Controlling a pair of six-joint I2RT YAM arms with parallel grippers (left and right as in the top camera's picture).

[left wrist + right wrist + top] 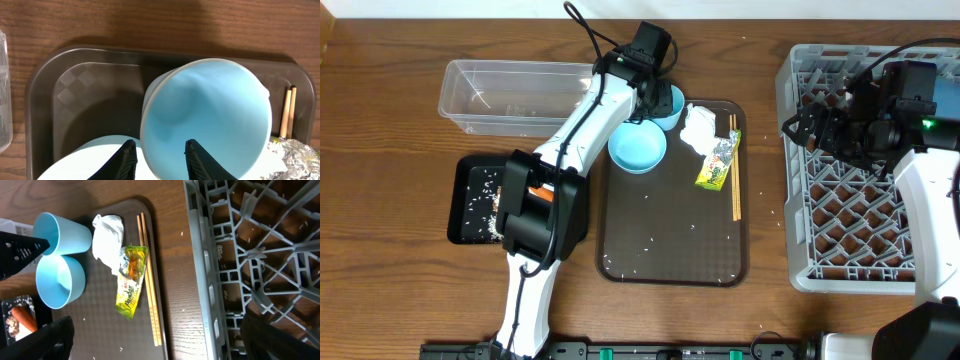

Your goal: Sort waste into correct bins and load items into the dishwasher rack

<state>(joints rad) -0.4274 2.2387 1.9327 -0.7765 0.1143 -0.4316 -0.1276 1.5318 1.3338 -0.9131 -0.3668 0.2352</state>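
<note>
Nearest the front of the counter it's mostly mess. The shallow black rectangular tray (460,226) on the left has white rice (478,197) and an orange carrot (22,316) in it, and a few stray grains sit on the flat brown serving tray (670,230). Nothing risky there.

Further back, the thin wooden chopsticks (735,175) and the yellow-green snack wrapper (717,162) lie along that tray's right side. The pale-blue round bowl (637,148) is to their left.

Behind the bowl is where I'd worry. The light-blue plastic cup (210,115) sits tilted at the tray's far end, just beside the bowl and near the crumpled white paper (700,128). The left jaws are partly closed, one finger outside the rim and one inside, and I can't tell if they've got a real bite. With a pinch on a thin wall like that, the cup could swing or slip on the lift and clip the bowl.

On the right, the right jaws hang wide open and empty above the far-left part of the big grey lattice dishwasher rack (840,230). A drop-off there could get crowded.
</note>
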